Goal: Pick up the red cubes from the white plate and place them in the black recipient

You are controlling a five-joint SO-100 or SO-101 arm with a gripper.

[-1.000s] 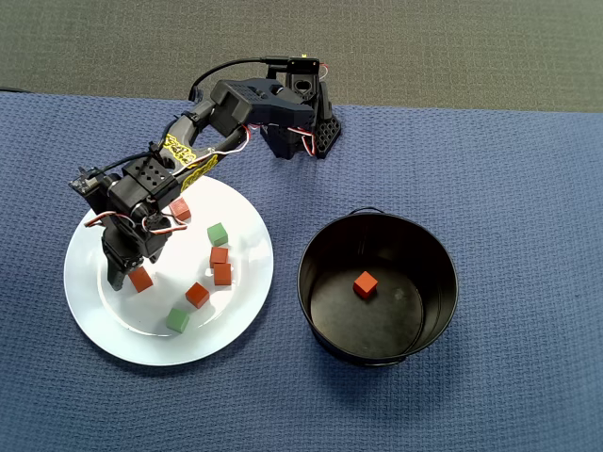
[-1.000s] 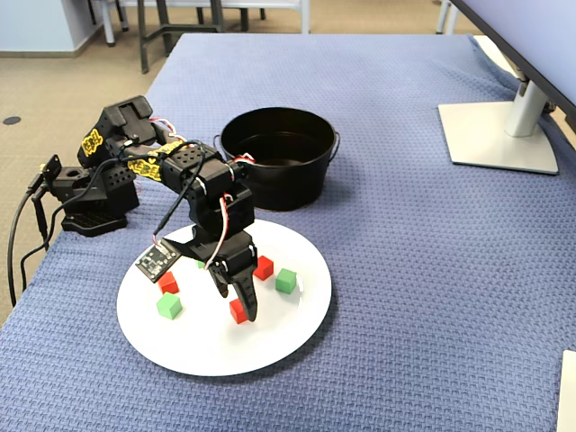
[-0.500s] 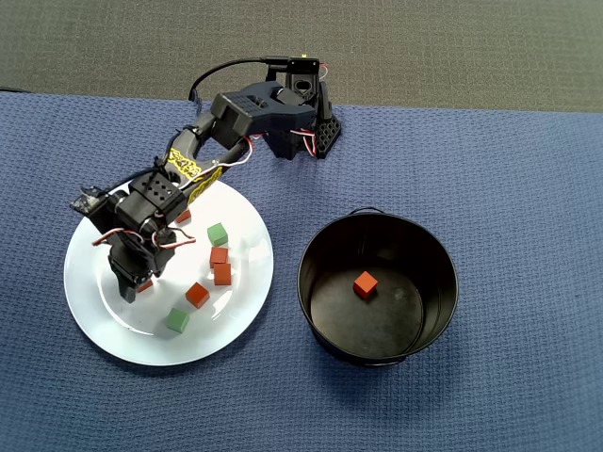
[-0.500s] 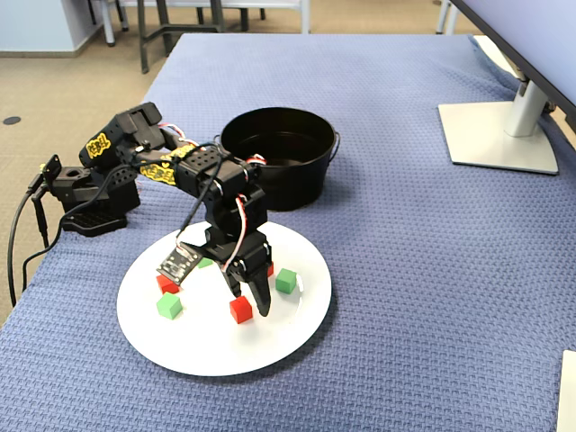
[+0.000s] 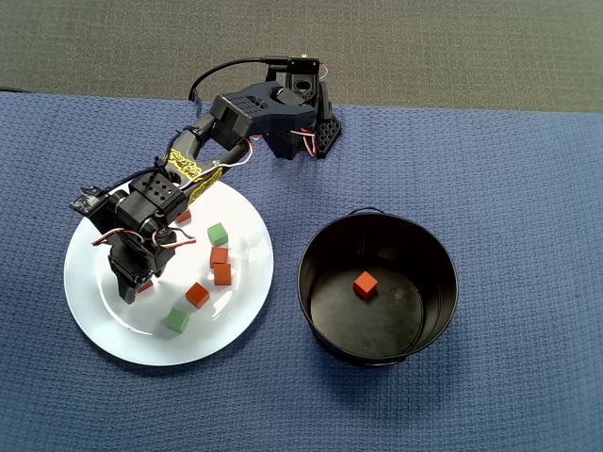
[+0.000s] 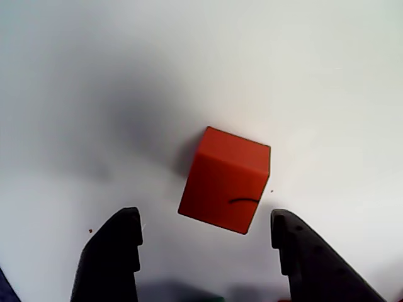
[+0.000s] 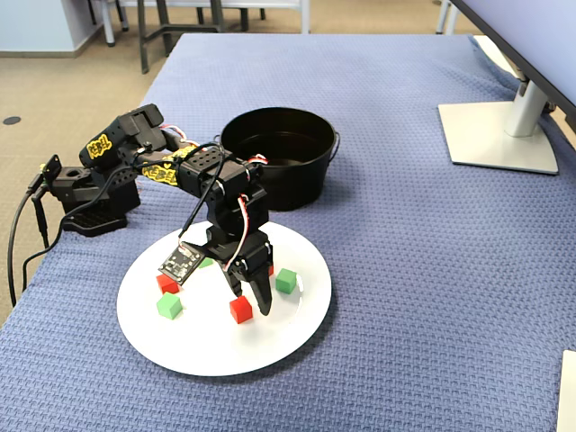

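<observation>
the arm bends down over the white plate (image 7: pixel 270 346), its pincer (image 6: pixel 204 248) spread wide astride a red cube (image 6: pixel 225 180), gripping nothing.

The yellow stickers (image 7: pixel 101 143) on the arm carry no legible text.

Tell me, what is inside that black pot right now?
In the overhead view the black pot holds one red cube on its shiny floor. Nothing else shows inside; in the fixed view its near wall hides the floor.

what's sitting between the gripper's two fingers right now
One red cube on the white plate, seen in the wrist view. The open gripper straddles it, with bare plate on either side and no contact yet.
</observation>
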